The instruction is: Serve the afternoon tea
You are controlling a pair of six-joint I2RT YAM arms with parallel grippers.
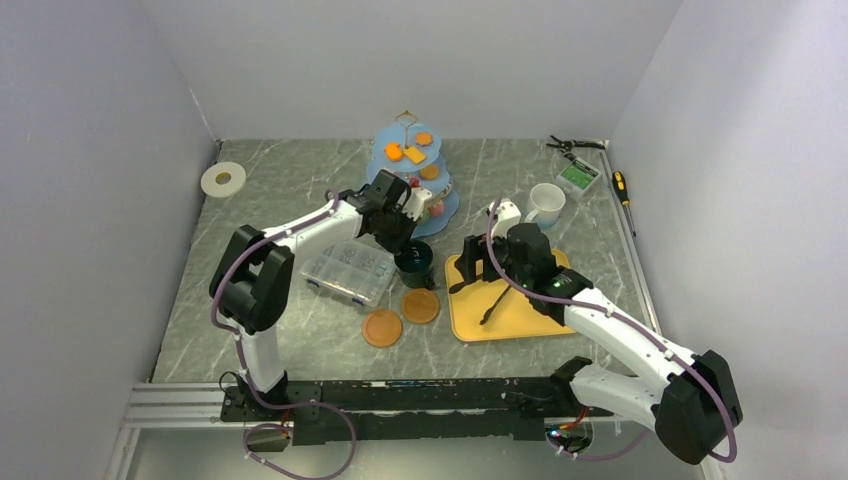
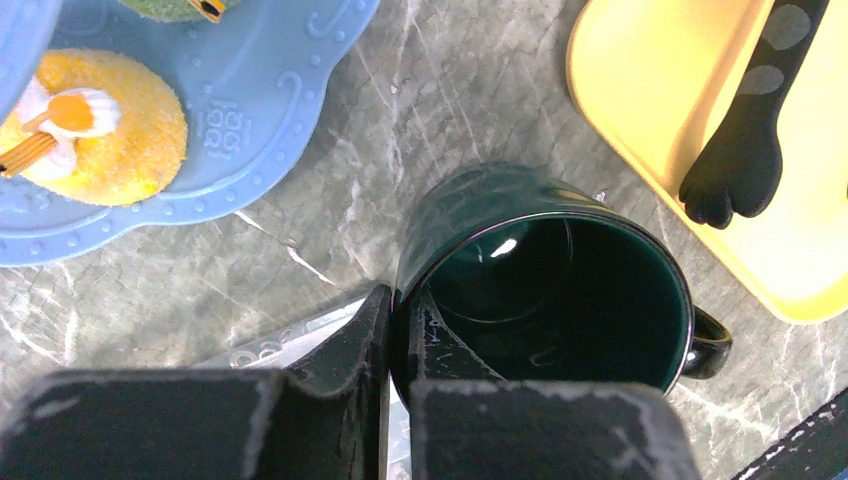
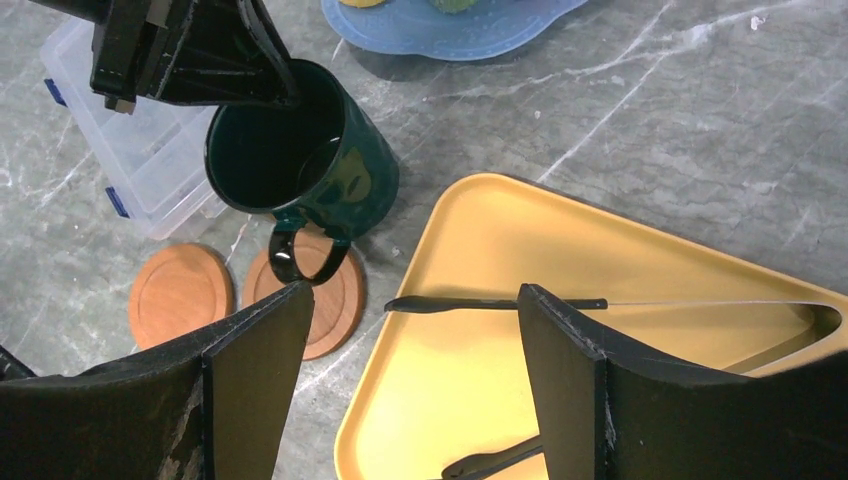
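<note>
On the marbled surface (image 1: pixel 300 180) the dark-green mug (image 2: pixel 545 280) is between the clear box (image 1: pixel 345 270) and the yellow tray (image 3: pixel 470 400). The left fingers (image 2: pixel 378 328) clench its rim; the right fingers (image 3: pixel 265 345) hang released over the tray.

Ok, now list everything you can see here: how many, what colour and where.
three-tier stand: one, light blue, back middle
toy treats: several, mostly orange and yellow, on the stand
dark-green mug: one, just in front of the stand
white mug: one, right of the stand
clear box: one, see-through with blue clasps, left of the dark-green mug
coasters: two, brown, in front of the dark-green mug
tray: one, yellow, right of the coasters
tongs: one, black, on the tray
tape roll: one, white, back left
pliers: one, dark, back right
small box: one, green and white, back right
screwdriver: one, yellow and black, back right
left claw: shut on the dark-green mug's rim
right claw: open, above the tray
</note>
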